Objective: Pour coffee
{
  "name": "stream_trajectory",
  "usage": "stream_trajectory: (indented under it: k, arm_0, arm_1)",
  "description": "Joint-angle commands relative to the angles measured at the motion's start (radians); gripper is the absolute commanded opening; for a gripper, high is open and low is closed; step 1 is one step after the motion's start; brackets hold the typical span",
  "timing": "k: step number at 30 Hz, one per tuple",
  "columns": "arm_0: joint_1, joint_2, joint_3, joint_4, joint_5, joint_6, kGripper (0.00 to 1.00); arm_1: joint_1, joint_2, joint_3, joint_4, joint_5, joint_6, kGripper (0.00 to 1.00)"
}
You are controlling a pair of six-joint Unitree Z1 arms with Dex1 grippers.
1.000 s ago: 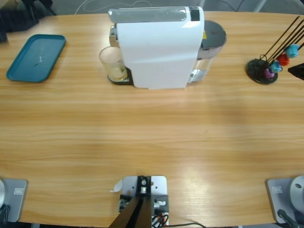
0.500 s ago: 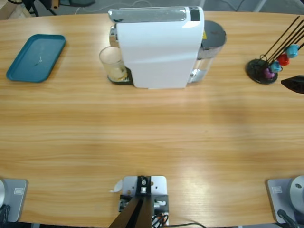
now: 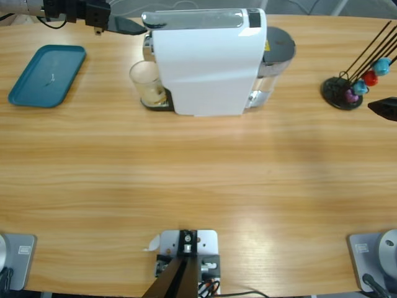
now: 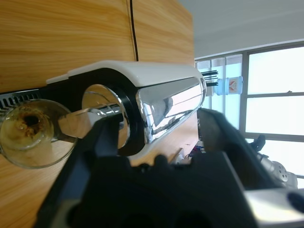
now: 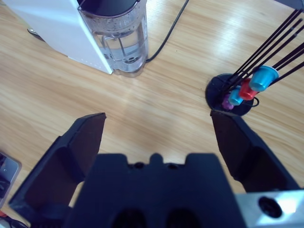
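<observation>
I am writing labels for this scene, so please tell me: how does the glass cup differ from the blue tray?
The glass cup is clear and round; the blue tray is opaque teal and rectangular with rounded corners. The cup stands tall at the white coffee machine; the tray is flat and lies apart on the table, toward its end. The cup holds a little pale tan coffee; the tray holds almost nothing. Neither is held by a gripper.

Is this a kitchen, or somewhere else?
Probably an office or lab coffee corner, not a kitchen. A white coffee machine with a clear glass cup stands on a long wooden table, beside a black wire capsule rack. Big windows show behind.
</observation>
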Motion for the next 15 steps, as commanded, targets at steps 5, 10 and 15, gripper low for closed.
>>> stream_trajectory:
  k: [5, 10, 15]
  arm_0:
    - [-0.002, 0.045, 0.005, 0.004, -0.021, 0.060, 0.000]
    - [-0.005, 0.036, -0.002, 0.004, -0.034, 0.112, 0.000]
    - [-0.022, -0.002, -0.041, 0.004, -0.063, 0.107, 0.000]
  arm_1:
    - [0.009, -0.031, 0.041, -0.009, -0.015, 0.015, 1.000]
    - [0.009, -0.028, 0.051, -0.024, -0.015, 0.020, 1.000]
    - [0.009, -0.033, 0.052, -0.024, -0.014, 0.021, 1.000]
